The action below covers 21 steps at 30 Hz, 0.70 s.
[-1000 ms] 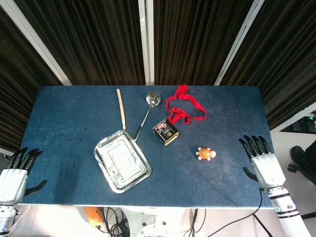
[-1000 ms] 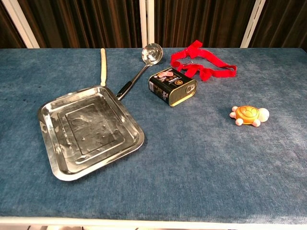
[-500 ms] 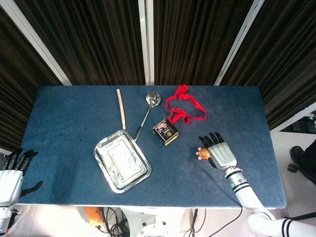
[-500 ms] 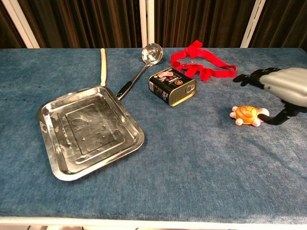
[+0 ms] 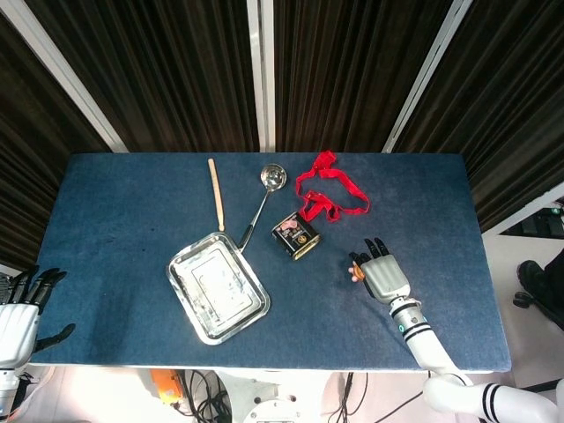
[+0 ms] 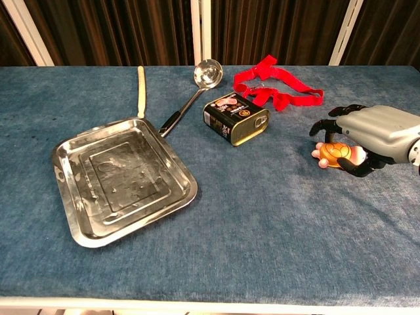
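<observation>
- Dark pleated curtains with pale uprights hang behind a desk (image 5: 115, 211) covered in blue cloth.
- On the right half of the desk, the right hand (image 5: 382, 273) lies over a small orange toy turtle (image 6: 333, 154); the chest view shows its fingers (image 6: 331, 125) arched over the turtle's shell and the thumb curled under at the near side, so the hand cups the toy, though whether it has a firm grip cannot be told.
- From overhead only a sliver of the turtle (image 5: 354, 272) shows at the left edge of the hand.
- Just beyond the hand to the left stands a black and gold tin can (image 5: 296, 236), lying askew.
- Behind the can, a red ribbon (image 5: 331, 189) sprawls in loops towards the back edge.
- A steel ladle (image 5: 266, 198) lies left of the can, its bowl towards the curtains and its dark handle end near the corner of a shiny steel tray (image 5: 198, 308).
- A pale wooden stick (image 5: 214, 192) lies beside the ladle, further left.
- Well apart, off the near left corner of the desk, the left hand (image 5: 19, 310) hangs with fingers spread, holding nothing.
</observation>
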Each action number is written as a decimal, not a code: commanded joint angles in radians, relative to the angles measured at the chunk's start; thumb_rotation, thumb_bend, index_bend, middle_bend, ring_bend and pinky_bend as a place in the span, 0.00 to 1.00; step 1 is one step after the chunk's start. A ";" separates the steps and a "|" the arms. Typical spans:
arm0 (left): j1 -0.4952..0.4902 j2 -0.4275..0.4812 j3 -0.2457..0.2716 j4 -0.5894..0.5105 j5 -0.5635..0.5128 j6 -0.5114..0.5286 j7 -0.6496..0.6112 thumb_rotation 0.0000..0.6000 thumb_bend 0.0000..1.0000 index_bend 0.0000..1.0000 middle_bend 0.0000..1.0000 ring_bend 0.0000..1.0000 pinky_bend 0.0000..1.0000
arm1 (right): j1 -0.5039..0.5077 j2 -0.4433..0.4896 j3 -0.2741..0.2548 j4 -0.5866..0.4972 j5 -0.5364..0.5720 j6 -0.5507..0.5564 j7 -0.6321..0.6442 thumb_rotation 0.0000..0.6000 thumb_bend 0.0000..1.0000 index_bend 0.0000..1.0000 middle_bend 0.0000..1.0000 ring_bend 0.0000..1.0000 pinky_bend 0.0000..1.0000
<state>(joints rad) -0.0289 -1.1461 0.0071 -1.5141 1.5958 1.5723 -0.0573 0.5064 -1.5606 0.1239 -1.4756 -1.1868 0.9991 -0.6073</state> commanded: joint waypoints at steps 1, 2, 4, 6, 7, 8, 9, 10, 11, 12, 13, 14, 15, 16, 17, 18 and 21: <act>-0.001 -0.001 0.000 0.000 0.000 -0.001 0.001 1.00 0.14 0.16 0.13 0.00 0.10 | -0.002 -0.026 -0.010 0.034 -0.030 0.032 0.021 1.00 0.46 0.49 0.53 0.06 0.00; 0.000 -0.001 0.000 0.000 0.000 -0.001 0.001 1.00 0.14 0.16 0.13 0.00 0.10 | -0.002 -0.034 -0.011 0.045 -0.041 0.042 0.031 1.00 0.48 0.54 0.57 0.09 0.00; 0.000 -0.001 0.000 0.000 0.000 0.000 0.001 1.00 0.14 0.16 0.13 0.00 0.10 | -0.004 -0.055 -0.015 0.076 -0.078 0.072 0.063 1.00 0.53 0.72 0.70 0.19 0.00; 0.000 0.000 0.001 0.000 -0.001 -0.001 0.001 1.00 0.14 0.16 0.13 0.00 0.10 | -0.008 -0.075 -0.019 0.112 -0.119 0.106 0.101 1.00 0.57 0.86 0.81 0.28 0.00; 0.000 0.000 0.001 0.001 -0.002 -0.002 0.000 1.00 0.14 0.16 0.13 0.00 0.10 | -0.010 -0.089 -0.024 0.138 -0.144 0.126 0.127 1.00 0.58 0.91 0.85 0.32 0.00; 0.000 0.000 0.001 0.001 -0.002 -0.003 0.000 1.00 0.14 0.16 0.13 0.00 0.10 | -0.011 -0.098 -0.026 0.157 -0.162 0.140 0.146 1.00 0.59 0.96 0.89 0.36 0.00; 0.000 -0.001 0.001 0.001 -0.002 -0.003 -0.001 1.00 0.14 0.16 0.13 0.00 0.10 | -0.012 -0.110 -0.030 0.183 -0.182 0.155 0.168 1.00 0.61 0.99 0.93 0.40 0.00; 0.000 -0.001 0.001 0.002 -0.002 -0.003 -0.001 1.00 0.14 0.16 0.13 0.00 0.10 | -0.013 -0.116 -0.033 0.199 -0.192 0.161 0.178 1.00 0.62 1.00 0.95 0.43 0.00; 0.000 -0.001 0.001 0.002 -0.002 -0.003 -0.001 1.00 0.14 0.16 0.13 0.00 0.10 | -0.013 -0.121 -0.036 0.212 -0.198 0.164 0.184 1.00 0.62 1.00 0.96 0.44 0.00; 0.000 -0.001 0.001 0.003 -0.002 -0.003 -0.001 1.00 0.14 0.16 0.13 0.00 0.10 | -0.013 -0.125 -0.038 0.223 -0.203 0.166 0.188 1.00 0.62 1.00 0.97 0.45 0.00; 0.000 -0.002 0.001 0.003 -0.002 -0.002 -0.002 1.00 0.14 0.16 0.13 0.00 0.10 | -0.014 -0.128 -0.041 0.235 -0.210 0.170 0.194 1.00 0.62 1.00 0.97 0.45 0.00; 0.001 -0.002 0.001 0.004 -0.002 -0.002 -0.002 1.00 0.14 0.16 0.13 0.00 0.10 | -0.015 -0.130 -0.043 0.240 -0.213 0.172 0.200 1.00 0.62 1.00 0.97 0.45 0.00; 0.001 -0.002 0.001 0.004 -0.001 -0.001 -0.002 1.00 0.14 0.16 0.13 0.00 0.10 | -0.016 -0.131 -0.045 0.244 -0.217 0.174 0.207 1.00 0.61 1.00 0.96 0.45 0.00; 0.001 -0.001 0.001 0.004 -0.001 -0.001 -0.003 1.00 0.14 0.16 0.13 0.00 0.10 | -0.017 -0.128 -0.050 0.247 -0.222 0.171 0.212 1.00 0.59 0.99 0.94 0.43 0.00; 0.001 -0.001 0.001 0.004 -0.001 -0.001 -0.003 1.00 0.14 0.16 0.13 0.00 0.10 | -0.016 -0.123 -0.054 0.247 -0.225 0.167 0.212 1.00 0.57 0.97 0.90 0.41 0.00; 0.001 -0.001 0.001 0.004 -0.001 -0.001 -0.002 1.00 0.14 0.16 0.13 0.00 0.10 | -0.016 -0.118 -0.057 0.246 -0.226 0.163 0.211 1.00 0.54 0.92 0.85 0.37 0.00; 0.000 -0.001 0.001 0.003 -0.001 -0.003 -0.001 1.00 0.14 0.16 0.13 0.00 0.10 | -0.017 -0.098 -0.062 0.231 -0.217 0.144 0.193 1.00 0.43 0.61 0.59 0.18 0.00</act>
<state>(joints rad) -0.0285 -1.1476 0.0083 -1.5107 1.5945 1.5697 -0.0584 0.4899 -1.6653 0.0646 -1.2389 -1.4070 1.1497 -0.4078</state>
